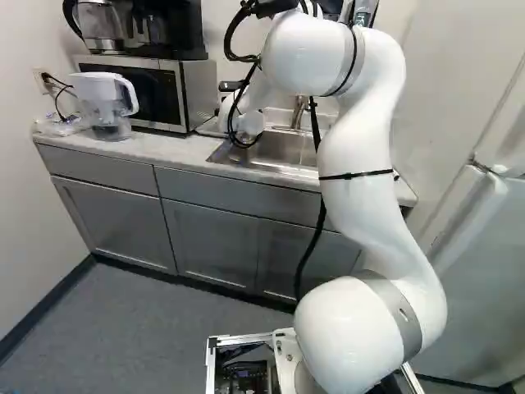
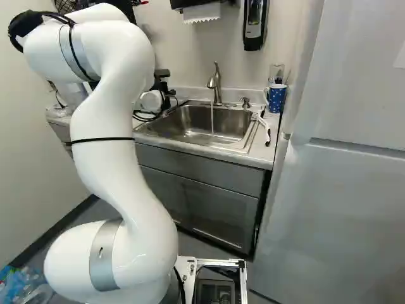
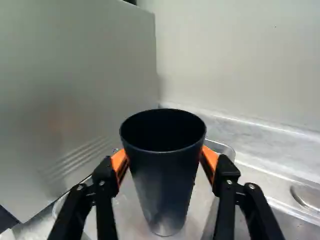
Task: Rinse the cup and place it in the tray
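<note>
Cup (image 3: 163, 185) upright, clamped between my orange pads (image 3: 210, 157): probably light, stiff plastic, slick if wet, which I can't tell; best held high on opposite sides.

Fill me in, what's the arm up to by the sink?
The arm's hand is gripping a black cup upright, with the tray below. I can't tell whether the cup touches it yet. Behind, the tap is running into the sink.

The cup (image 3: 164, 180) is black, the pads (image 3: 211, 158) orange, the mug (image 2: 276, 99) blue with white dots.
</note>
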